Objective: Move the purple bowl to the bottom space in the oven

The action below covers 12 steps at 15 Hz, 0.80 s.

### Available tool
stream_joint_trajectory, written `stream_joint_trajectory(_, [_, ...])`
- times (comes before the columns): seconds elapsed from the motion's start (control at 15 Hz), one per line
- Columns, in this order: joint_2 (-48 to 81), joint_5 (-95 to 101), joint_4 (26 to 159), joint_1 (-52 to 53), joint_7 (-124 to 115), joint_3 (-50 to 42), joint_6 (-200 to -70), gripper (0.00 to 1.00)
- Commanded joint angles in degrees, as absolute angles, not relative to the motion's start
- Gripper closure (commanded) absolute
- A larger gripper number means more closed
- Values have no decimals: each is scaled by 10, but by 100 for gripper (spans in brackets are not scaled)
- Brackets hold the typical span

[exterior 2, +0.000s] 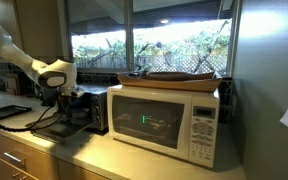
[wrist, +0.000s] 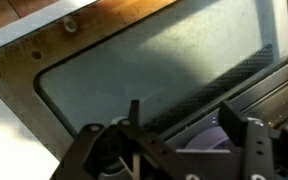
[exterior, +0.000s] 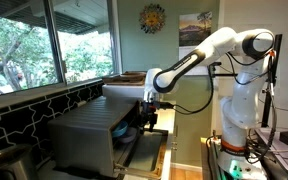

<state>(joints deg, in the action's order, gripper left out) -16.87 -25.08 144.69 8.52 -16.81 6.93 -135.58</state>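
The grey metal oven [exterior: 84, 135] stands on the counter with its glass door [exterior: 144, 152] folded down; it also shows in an exterior view [exterior 2: 84, 110]. My gripper [exterior: 149, 112] hangs over the open door at the oven mouth, and also shows in an exterior view [exterior 2: 59, 95]. In the wrist view the door's glass window [wrist: 154, 60] fills the frame. The purple bowl [wrist: 206, 140] shows low between my fingers [wrist: 184, 130], partly behind the right finger, at the edge of the dark interior. The fingers stand wide apart, and the left one is clear of the bowl.
A white microwave [exterior 2: 164, 120] stands beside the oven, with a flat wooden tray [exterior 2: 174, 76] on top. A window and tiled backsplash [exterior: 24, 110] run behind the counter. The robot base [exterior: 234, 125] stands by a table with cables.
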Motion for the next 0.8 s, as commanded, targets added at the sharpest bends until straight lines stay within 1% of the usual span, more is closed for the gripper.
stream_joint_trajectory(0.0, [-164,-240,1459,86,-157,79,-1399,50])
stream_joint_trajectory(0.07, [-161,-240,1460,87,-156,82,-1421,56])
stream_joint_trajectory(0.13, [-157,-244,1460,90,-153,84,-1438,65])
stream_joint_trajectory(0.2, [-153,-248,1461,91,-155,85,-1456,72])
stream_joint_trajectory(0.27, [-149,-254,1462,95,-152,85,-1473,81])
stream_joint_trajectory(0.4, [-141,-266,1466,100,-155,85,-1507,94])
stream_joint_trajectory(0.47, [-137,-272,1468,103,-153,84,-1521,99])
stream_joint_trajectory(0.73, [-127,-288,1475,112,-153,83,-1574,100])
